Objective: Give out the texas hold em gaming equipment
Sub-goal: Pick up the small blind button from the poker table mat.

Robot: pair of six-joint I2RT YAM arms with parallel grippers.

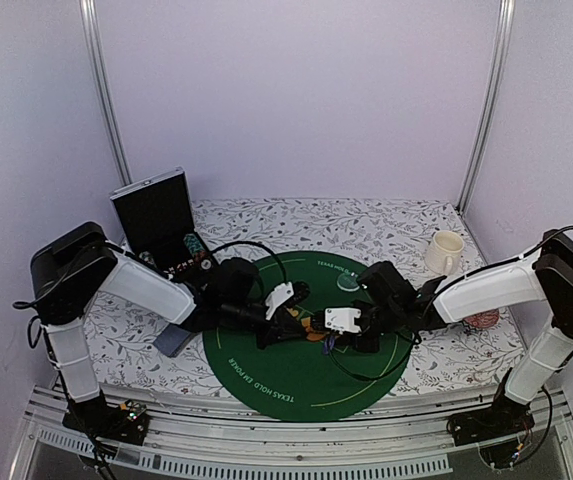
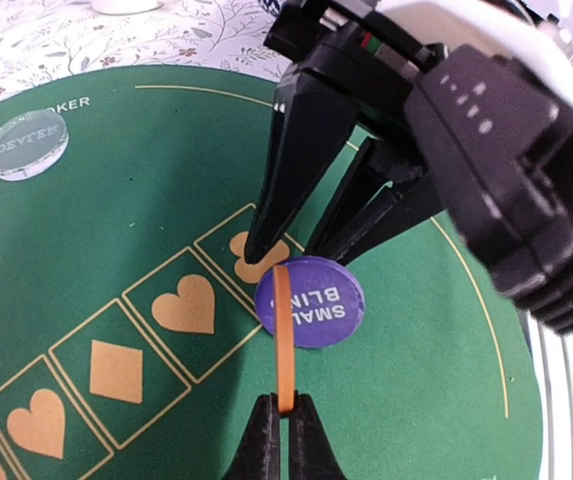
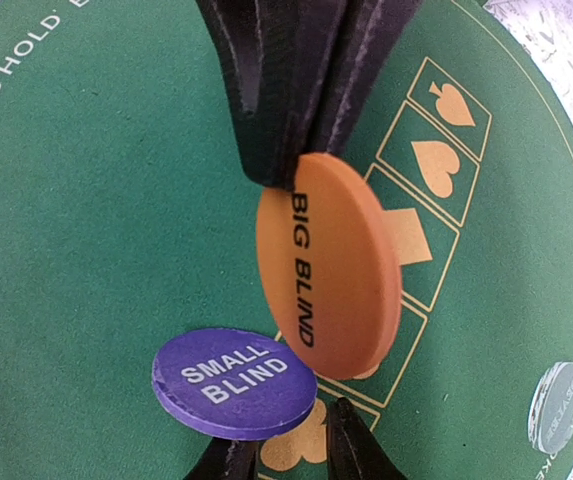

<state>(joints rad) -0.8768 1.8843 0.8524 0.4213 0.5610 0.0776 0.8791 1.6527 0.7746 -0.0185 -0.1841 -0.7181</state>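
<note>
Left wrist view: left gripper (image 2: 284, 410) at 6 o'clock pinching orange disc (image 2: 284, 335) on edge, purple disc (image 2: 311, 300) tilted up off green mat (image 2: 116, 230) just beyond, right gripper (image 2: 288, 248) spread, empty, toward 12 o'clock, clear disc (image 2: 27, 143) far at 10 o'clock.

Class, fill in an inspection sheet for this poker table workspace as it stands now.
Surface: round green mat on a flowered cloth.
Job's things: orange disc held on edge; purple disc tilted up off mat; clear disc flat on mat.
Clutter: white mug, black case.
Grippers: left gripper shut on orange disc; right gripper open beside purple disc.
Cables: black cables trail over mat.
Surroundings: plain walls.
</note>
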